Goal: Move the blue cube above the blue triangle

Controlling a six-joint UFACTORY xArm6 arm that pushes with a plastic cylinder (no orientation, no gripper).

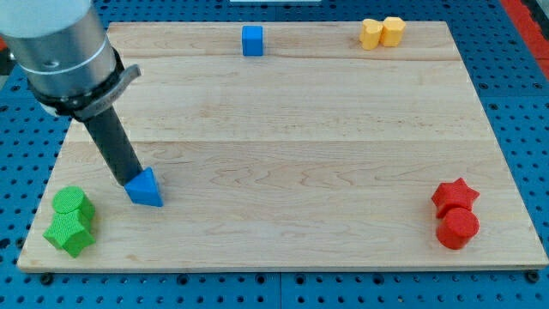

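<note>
The blue cube [252,40] sits near the top edge of the wooden board [292,146], a little left of centre. The blue triangle [146,188] lies at the lower left of the board. My tip [126,182] is at the triangle's upper left edge, touching or nearly touching it. The dark rod slants up and left from there to the grey arm body at the view's top left. The cube is far from my tip, up and to the right.
Two green blocks [71,221] sit at the board's bottom left corner, close left of the triangle. Two yellow blocks [382,33] sit at the top right. A red star [454,196] and a red cylinder [457,228] sit at the lower right.
</note>
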